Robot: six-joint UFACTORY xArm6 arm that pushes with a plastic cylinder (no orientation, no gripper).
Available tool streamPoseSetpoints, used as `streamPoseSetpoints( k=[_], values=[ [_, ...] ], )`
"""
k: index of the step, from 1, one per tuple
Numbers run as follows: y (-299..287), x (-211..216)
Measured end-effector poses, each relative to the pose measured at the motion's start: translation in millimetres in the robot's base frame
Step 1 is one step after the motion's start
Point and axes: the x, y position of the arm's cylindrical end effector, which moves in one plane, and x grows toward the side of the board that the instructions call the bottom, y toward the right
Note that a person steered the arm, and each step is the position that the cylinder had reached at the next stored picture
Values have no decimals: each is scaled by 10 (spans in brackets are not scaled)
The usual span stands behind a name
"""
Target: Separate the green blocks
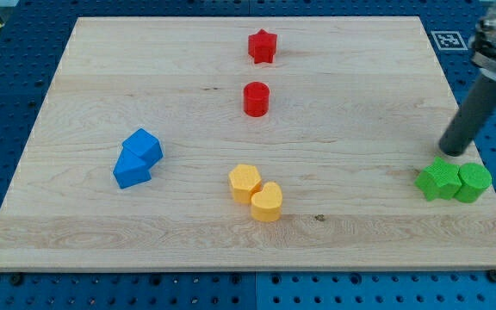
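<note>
Now: green star block [438, 180] touching green cylinder block [474, 182]; my tip [453, 148] just above, not touching.

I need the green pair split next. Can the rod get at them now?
Probably yes: my tip sits just above the touching green star block and green cylinder, nothing between.

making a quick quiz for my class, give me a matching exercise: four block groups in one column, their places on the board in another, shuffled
Column 1:
1. green blocks
2. blue blocks
3. yellow blocks
4. red star

Column 2:
A. near the view's top, centre
B. the view's left
C. the view's right edge, just below my tip
D. bottom centre, touching each other

Pairs: 1-C, 2-B, 3-D, 4-A
</note>
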Motion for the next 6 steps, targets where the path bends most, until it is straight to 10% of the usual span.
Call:
streamPoseSetpoints(
  k=[6],
  values=[
    [-439, 379]
  ],
)
